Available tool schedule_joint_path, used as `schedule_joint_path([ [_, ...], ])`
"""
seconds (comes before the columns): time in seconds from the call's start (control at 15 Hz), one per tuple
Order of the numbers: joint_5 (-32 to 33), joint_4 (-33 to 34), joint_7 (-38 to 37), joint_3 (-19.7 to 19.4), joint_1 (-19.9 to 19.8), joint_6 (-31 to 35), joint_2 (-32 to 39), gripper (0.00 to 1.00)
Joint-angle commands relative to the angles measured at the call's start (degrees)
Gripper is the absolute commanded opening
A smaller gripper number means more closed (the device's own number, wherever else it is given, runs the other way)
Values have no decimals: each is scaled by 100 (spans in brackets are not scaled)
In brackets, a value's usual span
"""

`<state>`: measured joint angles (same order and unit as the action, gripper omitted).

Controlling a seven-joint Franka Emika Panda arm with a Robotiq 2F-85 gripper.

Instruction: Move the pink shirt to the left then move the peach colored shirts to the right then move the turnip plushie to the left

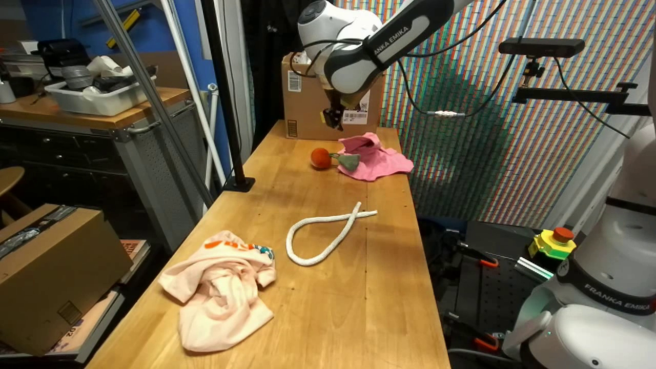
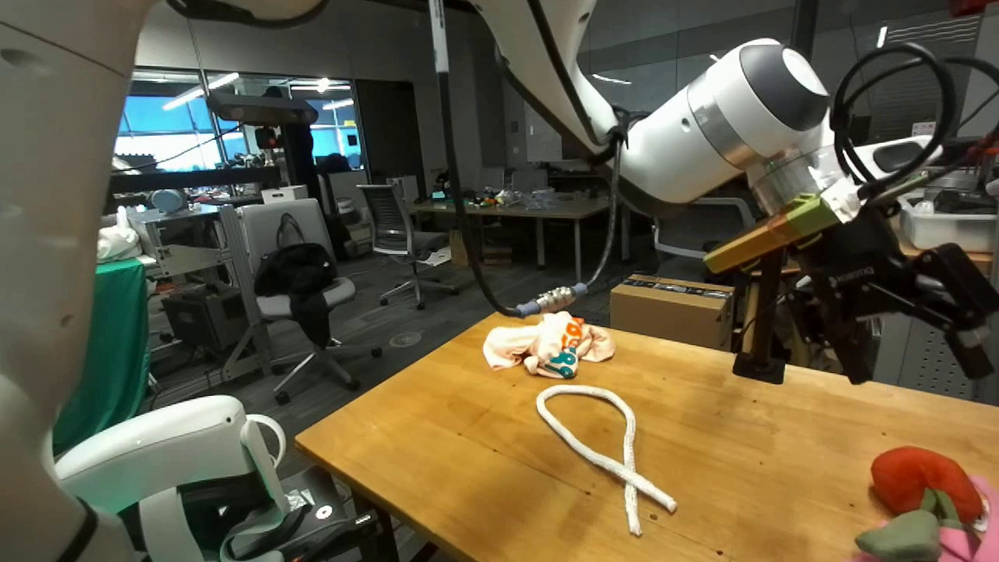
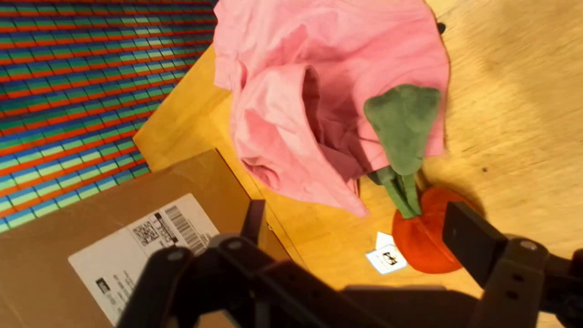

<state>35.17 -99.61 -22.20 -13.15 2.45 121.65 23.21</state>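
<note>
- Bare wooden worktop, seen in an exterior view, leaves a lane right of the looped white rope.
- Bare wood separates the rope from the crumpled pink shirt.
- A brown cardboard box blocks the far end, near the black end effector.
- A black upright post obstructs part of the left edge.

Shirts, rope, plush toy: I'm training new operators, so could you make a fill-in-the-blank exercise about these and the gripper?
The gripper is ____ rather than shut.
The plush toy overlaps the pink shirt with a leaf coloured ____.
The looped rope near the peach shirt is coloured ____.

Missing words: open; green; white.
</note>
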Motion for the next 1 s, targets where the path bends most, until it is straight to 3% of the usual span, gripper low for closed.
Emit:
schedule_joint_path([
  [0.0, -352, -305, 1111, 428, -202, 88, -515, 100],
  [0.53, -1902, 201, 4169, 888, -771, -502, -298, 100],
  [0.73, -1991, 512, 4959, 901, -922, -990, -94, 100],
  [0.93, -1954, 865, 5292, 884, -1018, -1274, 142, 100],
])
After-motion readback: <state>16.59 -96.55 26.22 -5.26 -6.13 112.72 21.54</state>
